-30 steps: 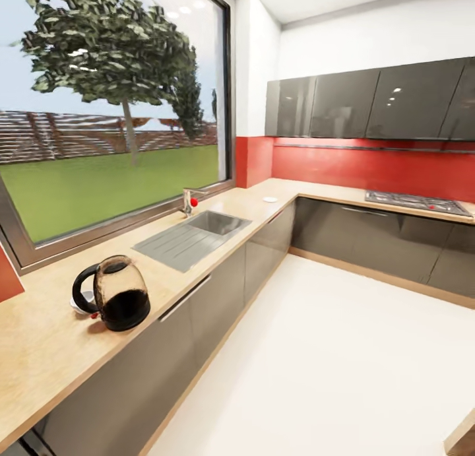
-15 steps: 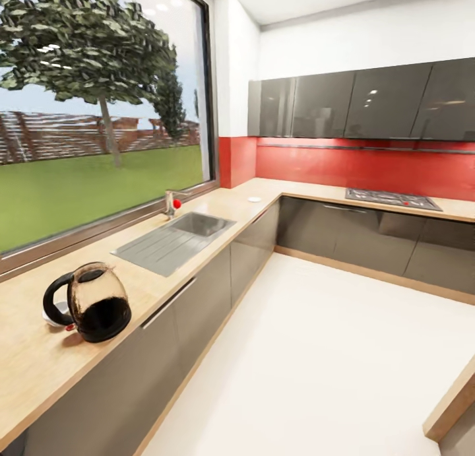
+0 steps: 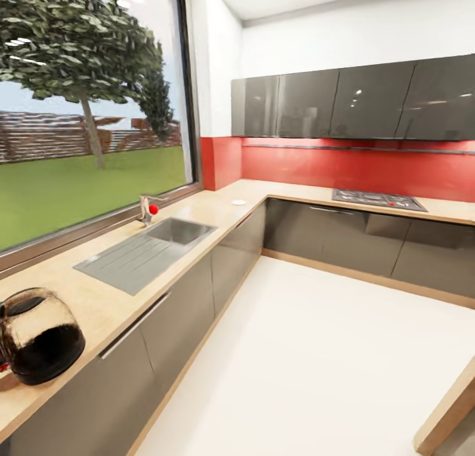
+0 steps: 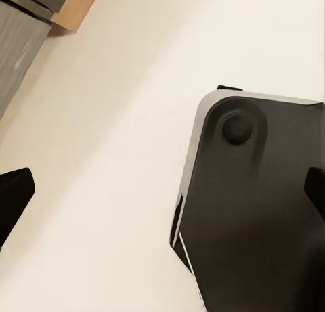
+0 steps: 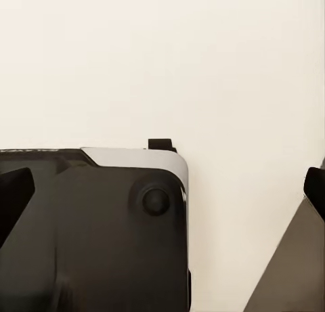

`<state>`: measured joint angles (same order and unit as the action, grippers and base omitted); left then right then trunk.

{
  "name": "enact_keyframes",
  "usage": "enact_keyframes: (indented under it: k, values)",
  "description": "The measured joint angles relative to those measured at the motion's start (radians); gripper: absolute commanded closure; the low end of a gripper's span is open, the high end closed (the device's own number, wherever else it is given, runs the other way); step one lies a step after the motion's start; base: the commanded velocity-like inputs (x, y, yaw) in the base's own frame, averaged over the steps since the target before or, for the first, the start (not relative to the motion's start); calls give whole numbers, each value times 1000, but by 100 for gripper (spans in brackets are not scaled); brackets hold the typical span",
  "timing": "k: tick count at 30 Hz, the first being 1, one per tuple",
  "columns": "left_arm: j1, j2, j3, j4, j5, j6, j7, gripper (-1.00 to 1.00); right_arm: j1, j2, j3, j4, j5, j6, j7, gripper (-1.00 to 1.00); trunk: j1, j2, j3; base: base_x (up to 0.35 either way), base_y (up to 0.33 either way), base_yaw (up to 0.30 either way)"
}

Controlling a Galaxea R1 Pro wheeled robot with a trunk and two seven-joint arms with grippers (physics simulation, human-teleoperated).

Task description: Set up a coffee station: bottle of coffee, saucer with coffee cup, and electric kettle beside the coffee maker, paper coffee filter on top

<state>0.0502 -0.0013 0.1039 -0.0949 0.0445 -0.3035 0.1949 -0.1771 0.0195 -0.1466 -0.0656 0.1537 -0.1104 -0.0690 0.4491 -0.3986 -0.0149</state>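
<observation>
Sitting at the near-left edge of the head view, electric kettle (image 3: 39,337): rounded glass body, dark liquid in the lower half, dark lid on top, cut off by the frame edge. Resting on the wooden desk (image 3: 211,208) that runs under the big window (image 3: 86,113). Further along that desk, a steel sink (image 3: 148,251) with ribbed drainboard, and a tap (image 3: 148,210) with a red knob right behind it. Beyond, near the corner, a small white round thing (image 3: 238,202), too small to identify. Around the corner, a hob (image 3: 377,199) set into the desk, red backsplash (image 3: 356,169) behind, dark glossy wall cabinets (image 3: 356,103) above. Pale floor (image 3: 316,363) wide open in the middle, and a wooden edge (image 3: 448,410) poking in at the lower right.

Down at the wrists: left fingers (image 4: 162,190) spread wide, dark tips at opposite edges of the picture, nothing between them but floor and a corner of the robot's dark base (image 4: 257,210). Right fingers (image 5: 162,190) likewise wide apart, holding nothing, the base's rounded corner (image 5: 95,231) and bare floor between them. Kettle nowhere near either pair of fingers, well apart.
</observation>
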Motion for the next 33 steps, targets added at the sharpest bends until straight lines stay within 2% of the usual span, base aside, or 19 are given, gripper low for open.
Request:
enact_keyframes:
  k: [9, 15, 17, 33]
  values:
    - [0, 1, 0, 0, 0, -1, 0, -100, 0, 0, 0, 0, 0, 0, 0, -100, 0, 0, 0, 286, -209, -200]
    - [0, 3, 0, 0, 0, -1, 0, -100, 0, 3, 1, 0, 0, 0, 0, -100, 0, 0, 0, 286, -206, -14]
    - [1, 3, 0, 0, 0, -2, 0, -100, 0, 14, 2, 1, 0, 0, 0, -100, 0, 0, 0, 293, -159, 0]
    - [1, 2, 0, 0, 0, -3, 0, -100, 0, 17, 0, 0, 0, 0, 0, -100, 0, 0, 0, 328, -45, 0]
